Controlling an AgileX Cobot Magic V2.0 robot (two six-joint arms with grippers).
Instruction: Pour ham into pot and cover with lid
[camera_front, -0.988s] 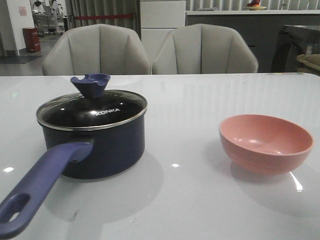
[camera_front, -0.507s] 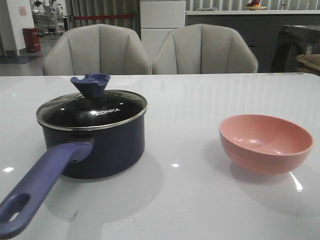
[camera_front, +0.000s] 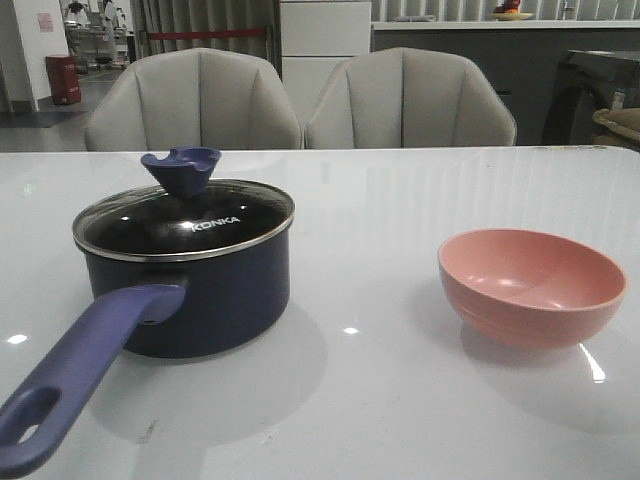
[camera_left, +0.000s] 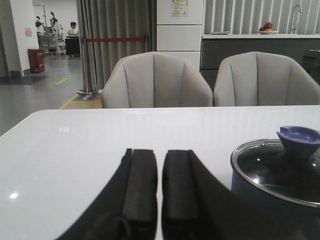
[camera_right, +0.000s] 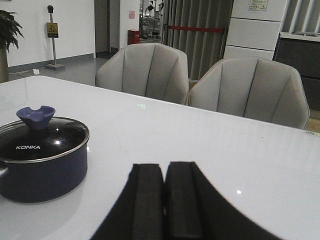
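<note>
The dark navy pot (camera_front: 200, 295) stands on the left of the white table, its long blue handle (camera_front: 75, 370) pointing toward the front edge. The glass lid (camera_front: 185, 222) with its blue knob (camera_front: 181, 168) sits on the pot and closes it. The pot (camera_left: 272, 185) and lid (camera_left: 280, 170) also appear in the left wrist view, and the pot (camera_right: 42, 172) in the right wrist view. No ham is visible; the pot's inside is hidden. My left gripper (camera_left: 159, 152) is shut and empty beside the pot. My right gripper (camera_right: 165, 167) is shut and empty, apart from the pot. Neither gripper appears in the front view.
A pink bowl (camera_front: 532, 287) stands on the right of the table, nothing visible inside it. Two grey chairs (camera_front: 300, 100) stand behind the table's far edge.
</note>
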